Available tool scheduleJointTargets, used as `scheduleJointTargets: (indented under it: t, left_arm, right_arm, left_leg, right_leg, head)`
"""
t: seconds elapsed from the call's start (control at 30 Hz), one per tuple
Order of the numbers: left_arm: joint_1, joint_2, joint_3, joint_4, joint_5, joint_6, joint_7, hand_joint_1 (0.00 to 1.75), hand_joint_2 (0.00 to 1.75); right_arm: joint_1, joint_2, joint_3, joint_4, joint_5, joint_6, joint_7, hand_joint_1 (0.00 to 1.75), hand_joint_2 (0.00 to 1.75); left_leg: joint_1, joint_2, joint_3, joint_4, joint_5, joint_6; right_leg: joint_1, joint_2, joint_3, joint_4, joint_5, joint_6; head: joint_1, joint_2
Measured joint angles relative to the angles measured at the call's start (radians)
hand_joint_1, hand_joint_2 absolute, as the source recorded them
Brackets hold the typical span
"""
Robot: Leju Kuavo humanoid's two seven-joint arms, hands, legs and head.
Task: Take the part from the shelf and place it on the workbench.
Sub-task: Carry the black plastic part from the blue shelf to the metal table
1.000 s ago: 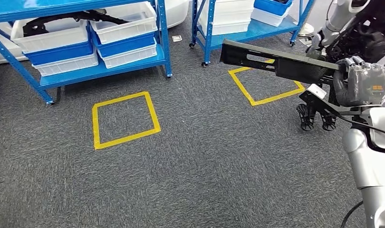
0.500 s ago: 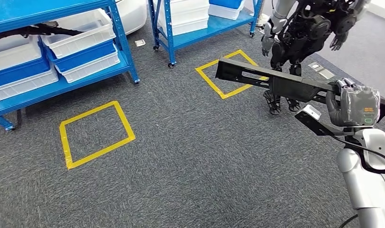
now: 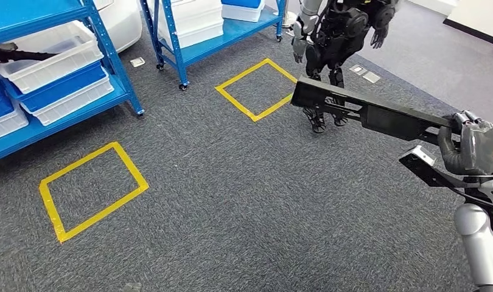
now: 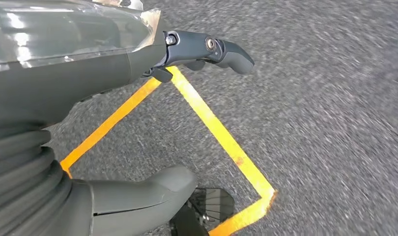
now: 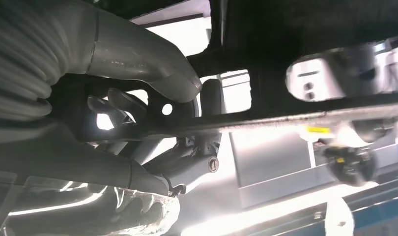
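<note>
Over coarse grey carpet [image 3: 244,201], the right robot hand [image 3: 472,146] clamps a long, flat, black part [image 3: 366,112].

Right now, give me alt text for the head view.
The robot's right hand holds a long black part out over grey carpet, with yellow taped squares, blue shelves of bins and another robot behind.

Robotics lab or warehouse test floor: blue shelving [image 3: 113,58] with white bins [image 3: 46,56], yellow tape squares [image 3: 92,190] on grey carpet [image 3: 244,201], second humanoid [image 3: 335,36].
</note>
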Motion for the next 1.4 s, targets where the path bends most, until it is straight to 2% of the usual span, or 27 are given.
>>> scheduleJointTargets:
  t: [0.07, 0.13, 0.17, 0.23, 0.3, 0.33, 0.37, 0.4, 0.43, 0.47, 0.5, 0.57, 0.6, 0.67, 0.73, 0.8, 0.83, 0.9, 1.1, 1.17, 1.2, 1.23, 1.27, 1.3, 1.33, 1.37, 1.4]
  left_arm:
    - [-0.003, 0.001, -0.001, 0.000, -0.002, 0.000, 0.000, 0.00, 1.75]
    - [-0.007, 0.001, -0.002, 0.000, -0.006, 0.000, 0.001, 0.00, 1.75]
    - [-0.009, 0.001, -0.002, 0.000, -0.008, 0.000, 0.001, 0.00, 1.75]
    - [-0.014, 0.001, -0.006, 0.000, -0.012, 0.001, 0.002, 0.00, 1.75]
    - [-0.015, 0.001, -0.009, 0.000, -0.014, 0.002, 0.004, 0.00, 1.75]
    - [-0.015, 0.001, -0.009, 0.000, -0.014, 0.002, 0.005, 0.00, 1.75]
    - [-0.015, 0.001, -0.010, 0.001, -0.014, 0.003, 0.007, 0.00, 1.75]
    - [-0.015, 0.001, -0.010, 0.001, -0.014, 0.004, 0.009, 0.00, 1.75]
    - [-0.015, 0.001, -0.010, 0.002, -0.014, 0.006, 0.010, 0.00, 1.75]
    - [-0.015, 0.001, -0.010, 0.002, -0.015, 0.008, 0.010, 0.00, 1.75]
    - [-0.015, 0.002, -0.011, 0.002, -0.017, 0.011, 0.011, 0.00, 1.75]
    - [-0.015, 0.004, -0.011, 0.002, -0.020, 0.016, 0.012, 0.00, 1.75]
    - [-0.015, 0.004, -0.011, 0.002, -0.021, 0.018, 0.012, 0.00, 1.75]
    - [-0.016, 0.003, -0.011, 0.002, -0.023, 0.019, 0.013, 0.00, 1.75]
    - [-0.017, 0.003, -0.012, 0.002, -0.025, 0.020, 0.013, 0.00, 1.75]
    - [-0.016, 0.003, -0.011, 0.002, -0.025, 0.022, 0.013, 0.00, 1.75]
    - [-0.015, 0.003, -0.011, 0.002, -0.024, 0.023, 0.013, 0.00, 1.75]
    - [-0.013, 0.003, -0.011, 0.002, -0.023, 0.026, 0.013, 0.00, 1.75]
    - [-0.013, 0.003, -0.011, 0.002, -0.022, 0.028, 0.013, 0.00, 1.75]
    - [-0.012, 0.003, -0.011, 0.002, -0.020, 0.032, 0.012, 0.00, 1.75]
    - [-0.012, 0.002, -0.010, 0.002, -0.019, 0.034, 0.011, 0.00, 1.75]
    - [-0.012, 0.003, -0.010, 0.002, -0.018, 0.036, 0.009, 0.00, 1.75]
    - [-0.012, 0.003, -0.010, 0.002, -0.017, 0.038, 0.006, 0.00, 1.75]
    - [-0.012, 0.004, -0.010, 0.002, -0.016, 0.039, 0.004, 0.00, 1.75]
    - [-0.011, 0.004, -0.010, 0.002, -0.015, 0.042, 0.002, 0.00, 1.75]
    - [-0.009, 0.004, -0.010, 0.003, -0.013, 0.044, 0.001, 0.00, 1.75]
    - [-0.006, 0.004, -0.010, 0.003, -0.012, 0.045, 0.001, 0.00, 1.75]
  right_arm:
    - [-0.004, 0.000, 0.001, 0.001, 0.001, 0.000, 0.000, 1.75, 1.75]
    - [-0.006, 0.000, 0.001, 0.003, 0.002, 0.000, 0.000, 1.75, 1.75]
    - [-0.007, -0.001, 0.001, 0.005, 0.003, 0.000, 0.000, 1.75, 1.75]
    - [-0.015, -0.004, 0.003, 0.008, 0.004, 0.000, 0.000, 1.75, 1.75]
    - [-0.026, -0.002, 0.007, 0.014, 0.005, 0.000, 0.000, 1.75, 1.75]
    - [-0.032, 0.001, 0.010, 0.018, 0.005, 0.000, 0.000, 1.75, 1.75]
    - [-0.036, 0.005, 0.013, 0.024, 0.006, -0.001, 0.000, 1.75, 1.75]
    - [-0.040, 0.008, 0.017, 0.032, 0.008, -0.002, -0.001, 1.75, 1.75]
    - [-0.045, 0.012, 0.021, 0.039, 0.010, -0.004, -0.001, 1.75, 1.75]
    - [-0.050, 0.015, 0.025, 0.047, 0.013, -0.006, -0.001, 1.75, 1.75]
    - [-0.056, 0.019, 0.028, 0.055, 0.016, -0.009, -0.001, 1.75, 1.75]
    - [-0.071, 0.026, 0.038, 0.073, 0.021, -0.017, 0.001, 1.75, 1.75]
    - [-0.078, 0.029, 0.042, 0.083, 0.024, -0.020, 0.002, 1.75, 1.75]
    - [-0.087, 0.031, 0.050, 0.097, 0.028, -0.024, 0.005, 1.75, 1.75]
    - [-0.098, 0.031, 0.054, 0.110, 0.029, -0.026, 0.006, 1.75, 1.75]
    - [-0.114, 0.037, 0.061, 0.128, 0.030, -0.027, 0.008, 1.75, 1.75]
    - [-0.122, 0.040, 0.065, 0.137, 0.031, -0.027, 0.008, 1.75, 1.75]
    - [-0.127, 0.045, 0.071, 0.148, 0.032, -0.027, 0.009, 1.75, 1.75]
    - [-0.128, 0.047, 0.072, 0.153, 0.034, -0.027, 0.009, 1.75, 1.75]
    - [-0.135, 0.052, 0.078, 0.169, 0.037, -0.027, 0.007, 1.75, 1.75]
    - [-0.143, 0.055, 0.083, 0.180, 0.039, -0.028, 0.006, 1.75, 1.75]
    - [-0.156, 0.058, 0.089, 0.194, 0.041, -0.028, 0.004, 1.75, 1.75]
    - [-0.170, 0.056, 0.095, 0.210, 0.031, -0.030, -0.006, 1.75, 1.75]
    - [-0.181, 0.051, 0.099, 0.223, 0.019, -0.032, -0.017, 1.75, 1.75]
    - [-0.192, 0.046, 0.103, 0.235, 0.006, -0.034, -0.027, 1.75, 1.75]
    - [-0.196, 0.039, 0.106, 0.244, -0.007, -0.036, -0.038, 1.75, 1.75]
    - [-0.199, 0.038, 0.107, 0.248, -0.011, -0.036, -0.041, 1.75, 1.75]
  left_leg:
    - [-0.007, 0.018, 0.003, 0.004, -0.009, -0.012]
    - [-0.007, 0.036, 0.007, 0.005, -0.014, -0.019]
    - [-0.003, 0.032, 0.006, 0.009, -0.020, -0.023]
    - [0.004, -0.017, -0.015, 0.062, -0.060, -0.031]
    - [0.006, -0.077, -0.075, 0.193, -0.132, -0.033]
    - [0.006, -0.089, -0.110, 0.259, -0.159, -0.031]
    - [0.005, -0.093, -0.133, 0.298, -0.166, -0.028]
    - [0.005, -0.095, -0.139, 0.300, -0.152, -0.024]
    - [0.005, -0.099, -0.125, 0.263, -0.121, -0.018]
    - [0.004, -0.113, -0.097, 0.198, -0.080, -0.010]
    - [0.004, -0.139, -0.065, 0.130, -0.046, -0.002]
    - [0.001, -0.172, -0.027, 0.042, -0.011, 0.006]
    - [-0.003, -0.173, -0.024, 0.032, -0.010, 0.007]
    - [-0.008, -0.146, -0.021, 0.022, 0.000, 0.010]
    - [-0.007, -0.122, -0.016, 0.005, 0.013, 0.019]
    - [-0.009, -0.096, -0.015, -0.004, 0.020, 0.025]
    - [-0.010, -0.083, -0.017, -0.003, 0.021, 0.026]
    - [-0.011, -0.067, -0.018, -0.003, 0.020, 0.026]
    - [-0.011, -0.062, -0.018, -0.003, 0.020, 0.026]
    - [-0.011, -0.045, -0.019, -0.003, 0.019, 0.025]
    - [-0.011, -0.034, -0.019, -0.002, 0.018, 0.023]
    - [-0.013, -0.017, -0.020, 0.001, 0.015, 0.018]
    - [-0.013, -0.002, -0.019, 0.005, 0.009, 0.007]
    - [-0.012, -0.003, -0.021, 0.016, -0.004, -0.004]
    - [-0.011, -0.016, -0.029, 0.041, -0.026, -0.015]
    - [-0.007, -0.039, -0.047, 0.085, -0.057, -0.022]
    - [-0.005, -0.067, -0.075, 0.148, -0.093, -0.025]
  right_leg:
    - [0.005, -0.014, 0.028, -0.050, 0.011, -0.014]
    - [0.005, 0.010, 0.023, -0.047, 0.014, -0.031]
    - [0.002, 0.019, 0.022, -0.047, 0.015, -0.037]
    - [-0.002, 0.039, 0.019, -0.047, 0.020, -0.051]
    - [0.001, 0.059, 0.016, -0.047, 0.023, -0.061]
    - [0.003, 0.071, 0.013, -0.047, 0.025, -0.064]
    - [0.006, 0.085, 0.012, -0.047, 0.026, -0.066]
    - [0.009, 0.098, 0.010, -0.047, 0.027, -0.068]
    - [0.011, 0.112, 0.010, -0.047, 0.028, -0.068]
    - [0.012, 0.126, 0.010, -0.047, 0.030, -0.067]
    - [0.013, 0.138, 0.009, -0.046, 0.031, -0.065]
    - [0.013, 0.161, 0.004, -0.045, 0.037, -0.056]
    - [0.011, 0.173, -0.001, -0.046, 0.041, -0.050]
    - [0.008, 0.186, -0.011, -0.048, 0.048, -0.038]
    - [0.012, 0.148, -0.033, -0.016, 0.032, -0.036]
    - [0.016, 0.089, -0.085, 0.091, -0.019, -0.043]
    - [0.015, 0.074, -0.113, 0.155, -0.044, -0.045]
    - [0.014, 0.065, -0.145, 0.228, -0.069, -0.044]
    - [0.013, 0.064, -0.151, 0.243, -0.072, -0.041]
    - [0.008, 0.057, -0.129, 0.213, -0.059, -0.030]
    - [0.005, 0.050, -0.101, 0.168, -0.043, -0.021]
    - [0.006, 0.025, -0.054, 0.094, -0.024, -0.014]
    - [0.003, 0.016, -0.015, 0.025, -0.005, -0.019]
    - [0.002, 0.012, 0.011, -0.022, 0.008, -0.029]
    - [0.003, 0.014, 0.026, -0.052, 0.015, -0.043]
    - [0.000, 0.035, 0.023, -0.053, 0.019, -0.056]
    - [0.002, 0.046, 0.021, -0.053, 0.020, -0.061]
  head:
    - [-0.001, 0.000]
    - [-0.004, 0.000]
    - [-0.005, 0.000]
    - [-0.006, 0.000]
    - [-0.007, 0.000]
    - [-0.008, 0.000]
    - [-0.008, 0.000]
    - [-0.009, 0.000]
    - [-0.008, 0.000]
    - [-0.009, 0.000]
    - [-0.008, 0.000]
    - [-0.008, 0.000]
    - [-0.008, 0.000]
    - [-0.010, 0.000]
    - [-0.008, 0.000]
    - [-0.004, 0.000]
    - [-0.001, 0.000]
    - [-0.001, 0.000]
    - [-0.001, 0.000]
    - [-0.001, 0.000]
    - [-0.001, 0.000]
    - [-0.001, 0.000]
    - [-0.002, 0.000]
    - [-0.004, 0.000]
    - [-0.006, 0.000]
    - [-0.007, 0.000]
    - [-0.008, 0.000]
